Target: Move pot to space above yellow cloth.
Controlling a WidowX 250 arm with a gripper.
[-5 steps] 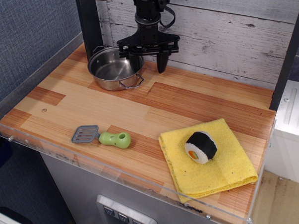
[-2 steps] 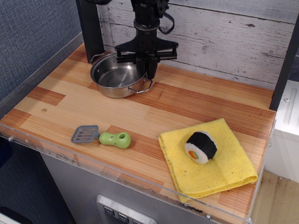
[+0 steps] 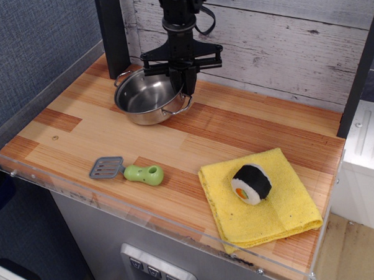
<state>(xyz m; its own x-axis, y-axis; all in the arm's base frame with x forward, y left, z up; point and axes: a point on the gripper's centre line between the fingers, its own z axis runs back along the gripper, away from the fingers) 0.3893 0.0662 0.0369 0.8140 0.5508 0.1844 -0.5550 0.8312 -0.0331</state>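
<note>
The shiny steel pot sits at the back left of the wooden counter, tilted slightly with its right side raised. My gripper hangs over the pot's right rim, its fingers closed on that rim near the wire handle. The yellow cloth lies at the front right, far from the pot, with a sushi roll toy on it.
A green-handled grey spatula lies front left. A black post stands behind the pot, against the white plank wall. A clear acrylic rim runs along the counter's front edge.
The gripper has closed from open onto the pot's right rim. The pot has shifted a little to the right and its right side has lifted slightly.
</note>
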